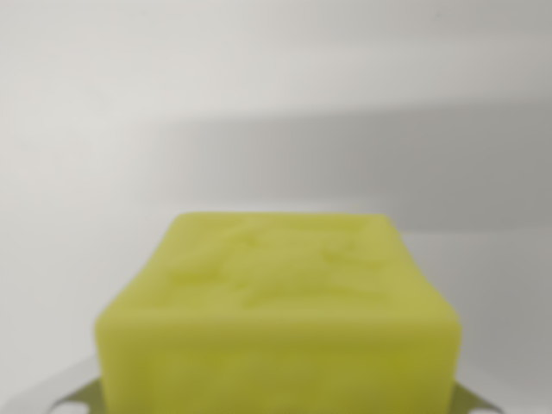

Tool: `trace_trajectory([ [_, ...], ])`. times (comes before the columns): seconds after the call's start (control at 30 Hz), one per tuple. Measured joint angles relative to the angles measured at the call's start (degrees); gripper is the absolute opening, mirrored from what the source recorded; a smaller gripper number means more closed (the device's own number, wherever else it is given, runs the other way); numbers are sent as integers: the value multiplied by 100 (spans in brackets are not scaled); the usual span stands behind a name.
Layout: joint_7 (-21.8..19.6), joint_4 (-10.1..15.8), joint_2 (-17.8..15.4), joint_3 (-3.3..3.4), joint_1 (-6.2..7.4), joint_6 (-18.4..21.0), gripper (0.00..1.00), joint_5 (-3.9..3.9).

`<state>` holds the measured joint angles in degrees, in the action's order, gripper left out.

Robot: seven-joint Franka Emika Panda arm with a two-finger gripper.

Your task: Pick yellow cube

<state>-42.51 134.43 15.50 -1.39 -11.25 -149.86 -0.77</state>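
Note:
The yellow cube (278,302) fills the lower middle of the wrist view, very close to the camera and blurred. Its top face has a faint embossed pattern. Only slivers of my gripper (276,404) show: a grey metal fingertip (76,395) at the cube's left side and another at its right, both at the bottom edge. They press against the cube's flanks, so the gripper is shut on the cube. The cube's underside and whatever is below it are hidden.
Behind the cube lies a plain white surface (129,129). A broad soft grey shadow (388,164) crosses it on the wrist view's right. No other objects show.

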Motion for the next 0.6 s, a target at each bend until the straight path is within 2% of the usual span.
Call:
trace_trajectory([
  [0.6, 17, -7, -396, 0, 3, 406, 0, 24],
])
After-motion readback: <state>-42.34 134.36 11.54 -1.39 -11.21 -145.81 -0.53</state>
